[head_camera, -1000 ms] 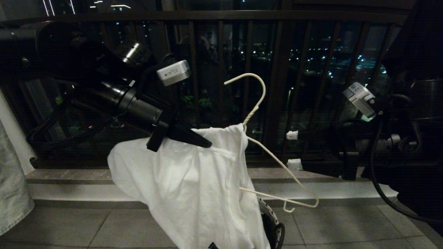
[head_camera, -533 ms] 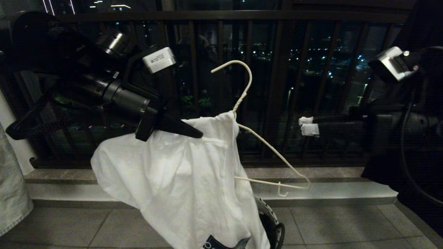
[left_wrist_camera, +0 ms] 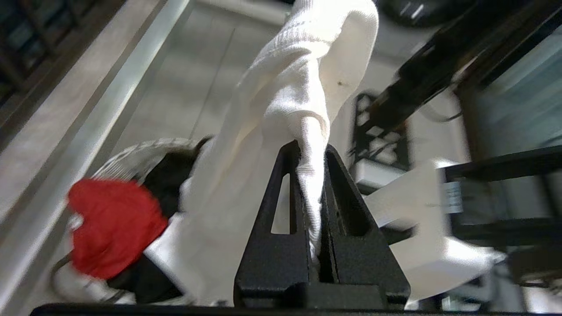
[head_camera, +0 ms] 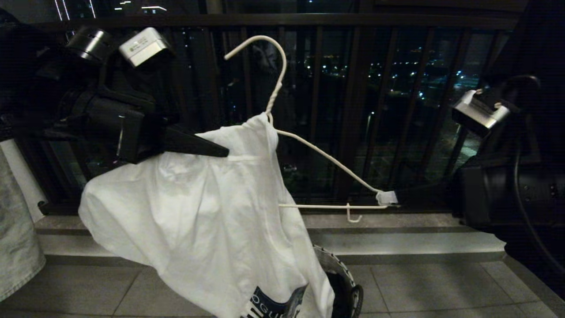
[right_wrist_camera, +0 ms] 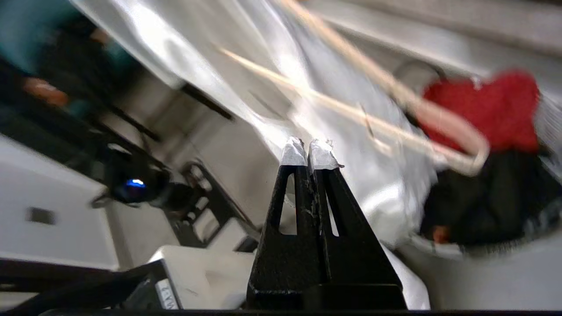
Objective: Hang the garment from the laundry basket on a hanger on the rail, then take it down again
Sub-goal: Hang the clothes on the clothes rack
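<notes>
Over on the covered side of the hanger, head view: the left gripper is clamped on the garment near the collar. The shirt's neck is bunched round the hanger's twisted neck, with the rest drooping below the hanger in front of the laundry basket. The hanger's other shoulder is bare, and the right gripper sits right at its end.

Left wrist view: white cloth is pinched between the closed fingers, no doubt there.

Right wrist view: the taped tips are pressed together with nothing between them that I can see, and the hanger wire looks just beside them.

So I'd say it's early. The shirt's out of the basket and half on. Still to do: dress the bare shoulder, hook it on the rail (not in shot), then take it down.
</notes>
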You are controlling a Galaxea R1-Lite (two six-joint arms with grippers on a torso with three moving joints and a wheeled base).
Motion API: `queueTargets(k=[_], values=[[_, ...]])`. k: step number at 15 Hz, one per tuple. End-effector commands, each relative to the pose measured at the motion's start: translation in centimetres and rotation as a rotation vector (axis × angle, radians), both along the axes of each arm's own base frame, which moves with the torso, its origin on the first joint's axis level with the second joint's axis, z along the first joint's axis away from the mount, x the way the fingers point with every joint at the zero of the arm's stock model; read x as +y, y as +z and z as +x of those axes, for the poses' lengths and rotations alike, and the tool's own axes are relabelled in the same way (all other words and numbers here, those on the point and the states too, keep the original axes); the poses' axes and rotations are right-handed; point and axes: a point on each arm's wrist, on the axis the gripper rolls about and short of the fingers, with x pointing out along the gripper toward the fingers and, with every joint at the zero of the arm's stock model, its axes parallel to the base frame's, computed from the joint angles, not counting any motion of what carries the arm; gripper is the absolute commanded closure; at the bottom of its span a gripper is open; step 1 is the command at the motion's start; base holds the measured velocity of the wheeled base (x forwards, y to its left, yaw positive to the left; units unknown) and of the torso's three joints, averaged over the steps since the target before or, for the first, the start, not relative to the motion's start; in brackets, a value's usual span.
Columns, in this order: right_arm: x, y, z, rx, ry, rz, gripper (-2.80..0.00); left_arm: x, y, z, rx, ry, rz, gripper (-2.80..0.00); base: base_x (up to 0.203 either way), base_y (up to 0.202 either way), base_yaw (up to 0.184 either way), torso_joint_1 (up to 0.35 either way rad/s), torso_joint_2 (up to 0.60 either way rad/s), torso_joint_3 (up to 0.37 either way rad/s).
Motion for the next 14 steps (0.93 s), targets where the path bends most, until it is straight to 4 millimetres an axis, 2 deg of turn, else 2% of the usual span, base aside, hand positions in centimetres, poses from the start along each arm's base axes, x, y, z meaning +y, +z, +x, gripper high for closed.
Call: queueTargets(k=[1, 4, 7, 12, 14], values=[[3.4, -1.3, 0.0, 0.059, -0.009, -0.074, 0.0, 1.7, 0.1, -1.0, 0.015, 0.004, -0.058, 0.0, 0.0, 0.0, 0.0, 0.0, 0.0, 0.0], [4.6, -1.5, -0.8, 0.093, 0.007, -0.101, 0.0, 2.9, -0.6, -1.1, 0.044, 0.035, -0.071, 0.0, 0.0, 0.0, 0.0, 0.0, 0.0, 0.0], [4.6, -0.8, -1.6, 0.097, 0.028, -0.107, 0.0, 2.9, -0.8, -0.6, -0.005, 0.034, -0.075, 0.0, 0.0, 0.0, 0.0, 0.0, 0.0, 0.0], [4.9, -1.0, -1.7, 0.111, 0.037, -0.106, 0.0, 2.9, -1.2, -0.1, 0.007, 0.035, -0.072, 0.0, 0.0, 0.0, 0.0, 0.0, 0.0, 0.0], [5.9, -1.7, -1.4, 0.146, 0.043, -0.092, 0.0, 2.9, -1.1, -0.1, 0.008, 0.035, -0.073, 0.0, 0.0, 0.0, 0.0, 0.0, 0.0, 0.0]])
